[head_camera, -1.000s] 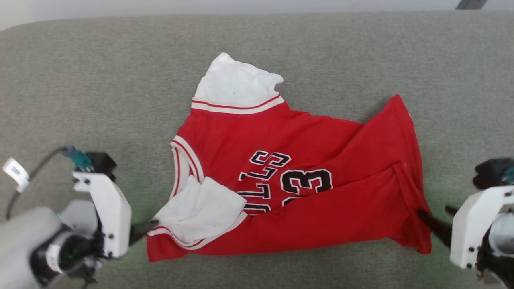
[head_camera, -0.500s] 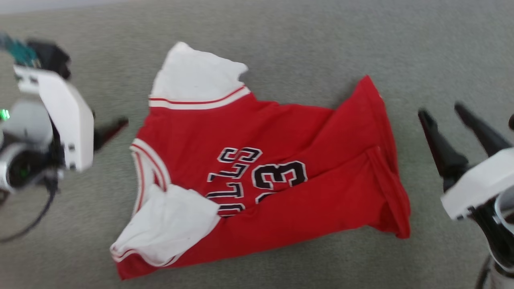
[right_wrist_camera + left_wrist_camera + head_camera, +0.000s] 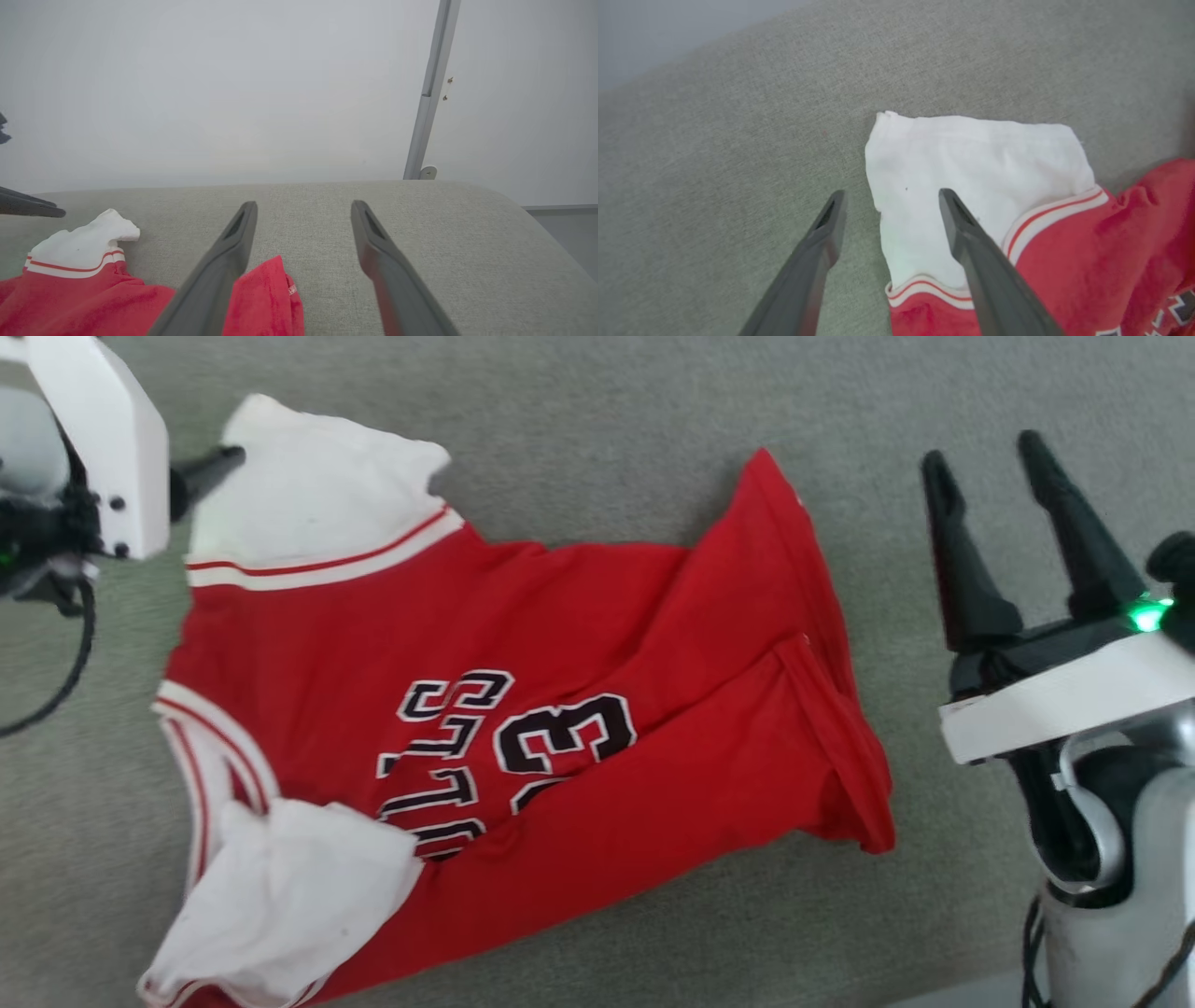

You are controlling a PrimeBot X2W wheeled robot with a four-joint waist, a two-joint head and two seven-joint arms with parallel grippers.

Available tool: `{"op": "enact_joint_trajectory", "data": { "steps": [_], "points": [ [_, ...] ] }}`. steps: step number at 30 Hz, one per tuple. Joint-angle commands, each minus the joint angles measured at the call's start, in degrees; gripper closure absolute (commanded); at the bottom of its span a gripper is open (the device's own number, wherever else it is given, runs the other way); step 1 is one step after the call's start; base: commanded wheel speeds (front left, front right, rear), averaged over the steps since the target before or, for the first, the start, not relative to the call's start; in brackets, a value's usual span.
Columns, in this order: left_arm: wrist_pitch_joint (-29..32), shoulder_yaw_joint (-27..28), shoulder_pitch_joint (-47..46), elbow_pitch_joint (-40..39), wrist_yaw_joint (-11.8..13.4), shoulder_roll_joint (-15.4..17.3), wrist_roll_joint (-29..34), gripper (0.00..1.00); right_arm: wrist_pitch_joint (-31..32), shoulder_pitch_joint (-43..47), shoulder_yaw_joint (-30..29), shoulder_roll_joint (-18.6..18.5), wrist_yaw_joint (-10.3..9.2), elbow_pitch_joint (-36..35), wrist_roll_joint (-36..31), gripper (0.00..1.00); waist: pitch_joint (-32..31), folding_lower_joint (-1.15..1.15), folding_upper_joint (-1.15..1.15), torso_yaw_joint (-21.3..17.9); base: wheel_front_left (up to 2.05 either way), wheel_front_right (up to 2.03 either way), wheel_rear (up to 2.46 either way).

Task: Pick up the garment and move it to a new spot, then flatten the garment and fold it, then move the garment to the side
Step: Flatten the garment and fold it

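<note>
A rumpled red jersey with white sleeves [image 3: 560, 644] lies on the grey fabric bench [image 3: 653, 429]. The left tool [image 3: 887, 196], released, straddles a sleeve's edge; the right tool [image 3: 985, 453], released, hangs beside the hem.

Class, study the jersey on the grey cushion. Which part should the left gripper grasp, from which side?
Probably the jersey by its far white sleeve, at the outer edge, from the robot's left over the cushion. The sleeve lies flat, and that edge sits between the fingers of the open left gripper.

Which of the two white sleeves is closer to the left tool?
The flat sleeve, right by the left tool; the other sleeve lies crumpled at the jersey's opposite shoulder.
</note>
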Motion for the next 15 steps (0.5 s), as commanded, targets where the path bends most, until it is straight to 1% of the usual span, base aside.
{"op": "enact_joint_trajectory", "data": {
  "steps": [1,3,6,9,15],
  "points": [
    [0.0,0.0,-1.2,1.9,-0.6,-0.7,0.9,0.00,-0.7,-0.7,0.4,0.4,-0.02,0.6,0.2,0.00,1.8,0.00,0.00,-1.8,0.00,0.00,0.00],
    [0.4,-0.5,-2.3,4.8,-1.5,-1.4,1.7,0.00,-1.2,-1.3,1.1,0.6,-0.02,1.3,0.3,0.00,2.6,0.00,0.00,-2.5,0.00,0.00,0.00],
    [0.8,-0.5,-3.5,8.9,-2.2,-3.1,1.4,0.00,-1.3,-1.7,1.6,0.9,-0.02,2.0,0.4,0.00,3.6,0.00,0.00,-3.3,0.00,0.00,0.00],
    [1.5,-0.6,-4.4,12.5,-2.2,-4.8,1.3,0.00,-0.5,-2.1,2.3,1.1,-0.02,2.5,0.2,0.00,4.3,0.00,0.00,-3.7,0.00,0.00,0.00],
    [4.8,-3.1,-4.3,19.6,-1.6,-8.1,2.6,0.00,1.4,-3.2,3.4,1.0,-0.02,3.3,0.2,0.00,5.2,0.00,0.00,-3.9,0.00,0.00,0.00]
  ]
}}
